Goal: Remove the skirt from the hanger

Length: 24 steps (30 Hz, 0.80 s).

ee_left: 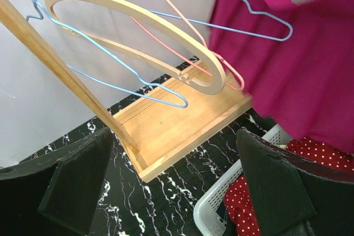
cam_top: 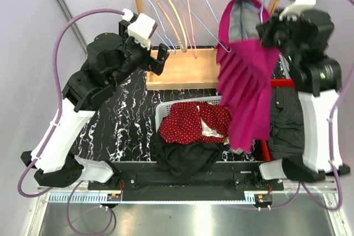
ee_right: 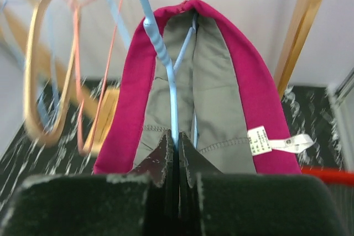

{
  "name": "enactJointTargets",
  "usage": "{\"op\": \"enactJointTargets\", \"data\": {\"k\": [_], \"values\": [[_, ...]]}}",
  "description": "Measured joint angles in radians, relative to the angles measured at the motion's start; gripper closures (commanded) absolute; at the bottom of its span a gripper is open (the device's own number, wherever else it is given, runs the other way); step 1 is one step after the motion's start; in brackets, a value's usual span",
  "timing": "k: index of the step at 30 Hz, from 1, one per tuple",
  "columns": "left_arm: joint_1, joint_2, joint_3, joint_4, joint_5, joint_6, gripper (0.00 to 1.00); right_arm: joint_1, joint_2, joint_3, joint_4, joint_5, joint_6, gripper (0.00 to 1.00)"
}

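Note:
A magenta skirt [cam_top: 249,81] with grey lining hangs on a blue wire hanger [ee_right: 166,64] at the right of the wooden rack [cam_top: 182,64]. In the right wrist view the skirt's waistband [ee_right: 243,81] arches over the hanger, with a white label on the right. My right gripper [ee_right: 176,139] is shut on the hanger's blue wire inside the waistband; it shows at the top right of the top view [cam_top: 265,29]. My left gripper [cam_top: 157,59] is open and empty, held above the rack's base left of the skirt [ee_left: 298,75].
Several empty hangers, a wooden one [cam_top: 171,15] with blue and pink wire ones, hang on the rack. A white basket [cam_top: 163,111] holds a red polka-dot garment [cam_top: 193,122] and black cloth. Dark clothes [cam_top: 285,120] lie in a red bin at right.

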Motion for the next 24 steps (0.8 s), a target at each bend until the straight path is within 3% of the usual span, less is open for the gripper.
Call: {"op": "enactJointTargets", "data": {"k": [6, 12, 18, 21, 24], "values": [[0.01, -0.025, 0.009, -0.031, 0.086, -0.02, 0.01, 0.0, -0.301, -0.216, -0.18, -0.195, 0.03, 1.0], [0.038, -0.022, 0.04, -0.049, 0.259, -0.037, 0.01, 0.0, -0.532, -0.205, -0.291, -0.41, 0.053, 1.0], [0.19, -0.005, 0.08, -0.033, 0.706, -0.042, 0.01, 0.005, -0.599, -0.08, -0.255, -0.676, 0.08, 1.0], [0.243, -0.004, 0.074, -0.015, 0.964, -0.048, 0.01, 0.008, -0.594, -0.106, -0.21, -0.777, 0.105, 1.0], [0.256, -0.005, 0.069, 0.005, 1.102, -0.049, 0.01, 0.009, -0.565, -0.169, -0.173, -0.864, 0.141, 1.0]]}}
